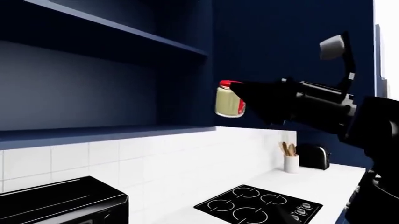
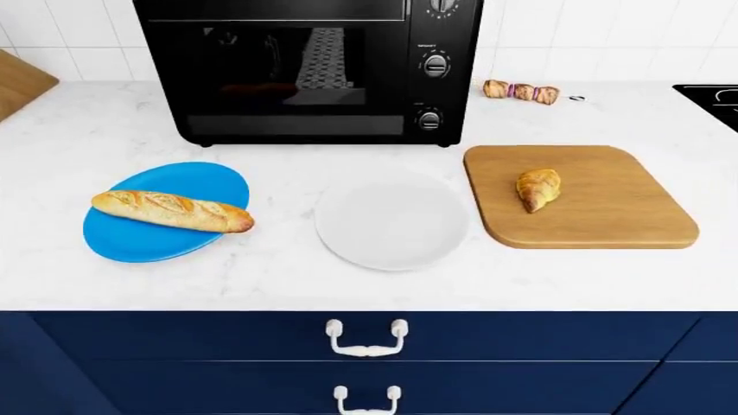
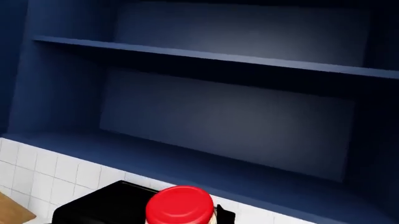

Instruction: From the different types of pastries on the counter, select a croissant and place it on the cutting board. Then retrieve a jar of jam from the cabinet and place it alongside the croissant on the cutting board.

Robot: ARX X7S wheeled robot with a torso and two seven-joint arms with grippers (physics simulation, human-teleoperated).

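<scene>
Golden croissant [image 2: 538, 188] lies on cutting board [image 2: 611, 216]; red-lidded jam jar [image 1: 229, 99] held aloft.

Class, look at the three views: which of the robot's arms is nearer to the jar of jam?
Right. The jar of jam sits at the tip of the right end effector, apparently held. The left arm's camera views both from off to the side, apart from the jar.

A home kitchen: a white marble bench [image 2: 289, 277] over navy drawers [image 2: 369, 346], a black countertop oven [image 2: 306, 69] against white wall tiles [image 1: 156, 163], a black hob [image 1: 259, 204], and open navy cabinet shelves [image 3: 218, 60] above.
</scene>
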